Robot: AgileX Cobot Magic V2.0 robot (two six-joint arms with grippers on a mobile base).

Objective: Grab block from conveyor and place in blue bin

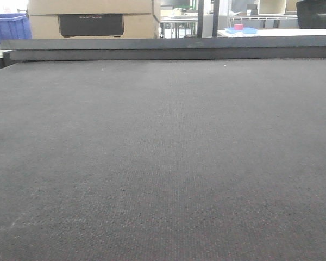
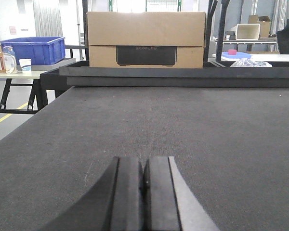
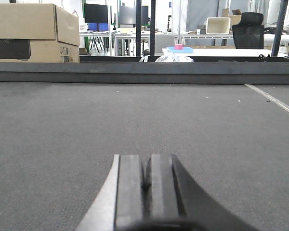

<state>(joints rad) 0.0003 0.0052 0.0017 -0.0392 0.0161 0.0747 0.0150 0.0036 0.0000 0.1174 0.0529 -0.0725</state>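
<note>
**Belt.** The belt [image 1: 163,163] is bare dark woven material across all three views, up to the raised rail [image 1: 168,53] at its far edge. No block is visible on it.

**Left pincer** [image 2: 144,166]. Clenched, the two pads pressed together with nothing between them. It sits low over the belt and points straight at the rail.

**Right pincer** [image 3: 145,166]. Also clenched and empty, in the same low, level pose facing the rail.

**Task's thing.** Because the block appears in no view, its direction from either pincer and the lie of its long axis cannot be stated. A small pink item [image 3: 178,47] sits on a blue tray on a distant table, ahead and slightly right of the right pincer. It is beyond the rail and off the belt, so I judge it is not the block.

**Blue bin** [image 2: 32,50]. It stands on a side table ahead and well to the left of the left pincer, off the belt's left edge. A cardboard box [image 2: 145,38] sits straight ahead of that pincer, past the rail.

**Assessment.** The pick has not begun. Both pincers would need to open before any grasp. The left arm appears the nearer to the bin. Which arm is nearer to the block cannot be told until one shows on the belt.
</note>
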